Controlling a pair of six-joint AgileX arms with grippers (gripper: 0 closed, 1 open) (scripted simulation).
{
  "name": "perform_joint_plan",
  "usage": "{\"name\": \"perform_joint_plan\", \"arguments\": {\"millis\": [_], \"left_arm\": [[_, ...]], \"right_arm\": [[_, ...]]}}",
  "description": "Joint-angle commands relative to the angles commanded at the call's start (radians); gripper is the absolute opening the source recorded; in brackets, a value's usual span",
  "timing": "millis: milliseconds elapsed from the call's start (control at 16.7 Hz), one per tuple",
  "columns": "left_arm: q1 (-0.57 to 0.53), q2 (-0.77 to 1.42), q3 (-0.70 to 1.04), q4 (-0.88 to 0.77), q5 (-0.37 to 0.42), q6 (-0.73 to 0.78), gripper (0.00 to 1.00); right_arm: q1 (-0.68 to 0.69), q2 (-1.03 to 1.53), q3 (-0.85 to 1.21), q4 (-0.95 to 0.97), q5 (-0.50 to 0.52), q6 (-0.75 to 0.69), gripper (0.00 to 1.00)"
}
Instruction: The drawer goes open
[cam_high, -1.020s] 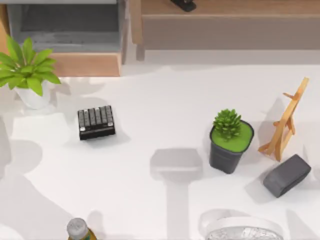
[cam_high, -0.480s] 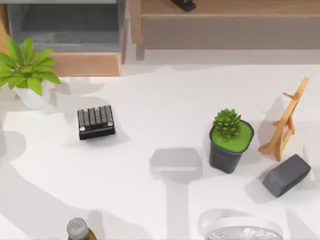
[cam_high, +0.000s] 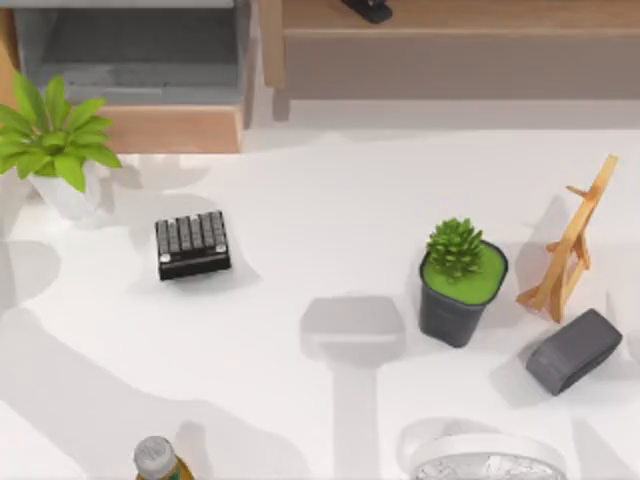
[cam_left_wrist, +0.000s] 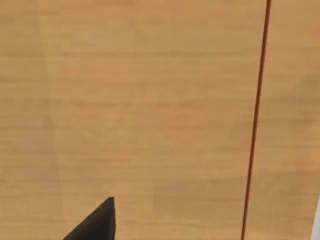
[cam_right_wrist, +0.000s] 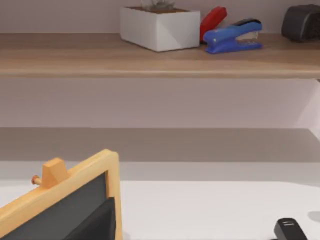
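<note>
1. The drawer (cam_high: 130, 60) is seen at the top view's far left corner of the tabletop (cam_high: 320, 200), with its grey inside exposed and its tan front panel turned toward the near edge.
2. Its long axis is laid left to right, along the tabletop's far edge.
3. A leafy plant (cam_high: 52, 135) in a white pot is placed just in front of the panel's left end, its leaves overlapping the panel in the top view.
4. A small keypad (cam_high: 192, 244) lies nearer, apart from the drawer.
5. A long shelf (cam_high: 450, 50) is set just to the drawer's right.
6. In the left wrist view a tan wooden surface (cam_left_wrist: 150, 100) is seen close up, with a dark fingertip (cam_left_wrist: 97, 222) before it; whether the left jaws are apart or closed cannot be told.
7. In the right wrist view a small framed blackboard (cam_right_wrist: 65, 200) is seen close by, with the shelf beyond it carrying a blue stapler (cam_right_wrist: 232, 36); the state of the right jaws cannot be told.
</note>
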Motion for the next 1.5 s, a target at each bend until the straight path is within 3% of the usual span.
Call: {"name": "perform_joint_plan", "arguments": {"millis": [240,1020,1500], "left_arm": [[-0.002,0.003,0.007,-0.004,-0.002,0.0,1.0],[-0.002,0.003,0.007,-0.004,-0.002,0.0,0.02],[-0.002,0.003,0.007,-0.004,-0.002,0.0,0.0]], "right_arm": [[0.0,0.0,0.0,0.0,0.0,0.0,1.0],[0.0,0.0,0.0,0.0,0.0,0.0,1.0],[0.0,0.0,0.0,0.0,0.0,0.0,1.0]]}}
